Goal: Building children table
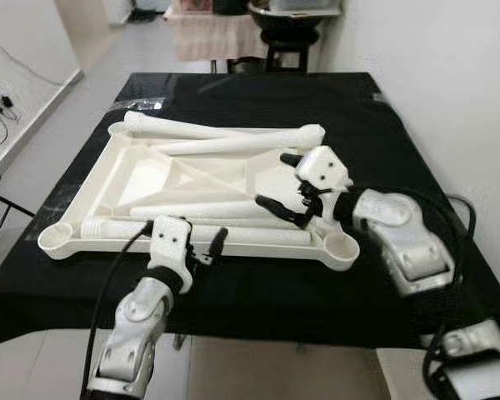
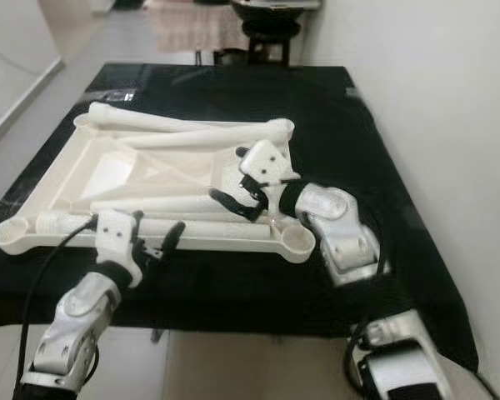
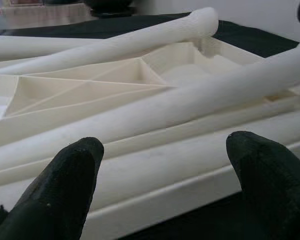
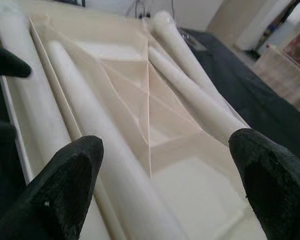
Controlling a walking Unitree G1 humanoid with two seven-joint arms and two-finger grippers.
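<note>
1. Left eye view. The white tabletop (image 1: 133, 179) lies upside down on the black table (image 1: 383, 125), ribs facing up, round leg sockets at its corners. Four white legs (image 1: 225, 132) lie loose in and across it: two near the far edge, two along the near edge. The left gripper (image 1: 207, 247) hovers at the near rim, fingers spread, holding nothing. The right gripper (image 1: 285, 190) is over the tabletop's right end, fingers apart, also empty.

2. Right eye view. Same layout. The near right socket (image 2: 296, 238) sits just beside the right forearm.

3. Left wrist view. Two black fingertips (image 3: 72, 172) wide apart frame the near rim and a leg (image 3: 155, 112) lying along it; no contact.

4. Right wrist view. Released fingers (image 4: 72, 172) straddle a leg (image 4: 95, 130) running lengthwise in the tray.

5. Risk, as judged. The legs are round and unsecured: a glancing closure could roll one off the tabletop or against its neighbours. The right forearm, being close to the corner socket, might nudge the whole piece across the slick cloth.
</note>
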